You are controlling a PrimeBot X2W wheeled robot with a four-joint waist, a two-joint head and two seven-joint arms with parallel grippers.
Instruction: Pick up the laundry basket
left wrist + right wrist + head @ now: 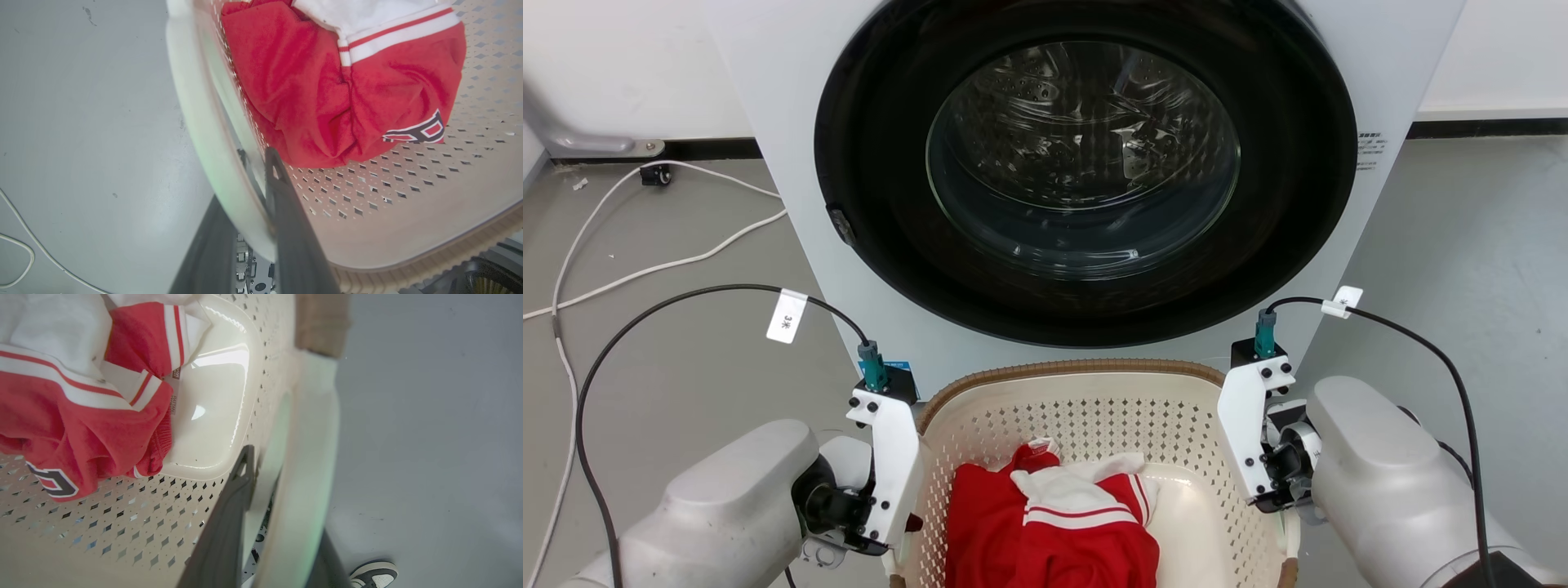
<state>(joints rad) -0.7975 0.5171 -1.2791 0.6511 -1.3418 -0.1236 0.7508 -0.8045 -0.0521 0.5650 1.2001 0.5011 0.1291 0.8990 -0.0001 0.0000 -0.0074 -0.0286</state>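
The white tag [787, 316] on our left arm's black cable reads "3米". The print on the sticker [1370, 149] at the right edge of the washing machine [768, 122] is too small to read, and so is the label [175, 401] of the red and white garment [1045, 539]. The garment also bears part of a large dark-edged letter [421, 132]. The laundry basket [1062, 369] sits near us, right in front of the machine's round glass door, with the garment lying inside. Our left gripper [249, 183] pinches the basket's left handle, one dark finger inside it and one outside. Our right gripper [282, 490] clamps the right handle the same way. We cannot tell whether the basket rests on the floor [670, 367], which is smooth and grey. A white cable [686, 263] snakes over the floor at the far left, below a white wall. A black and white shoe [374, 573] shows on the floor to the basket's right.
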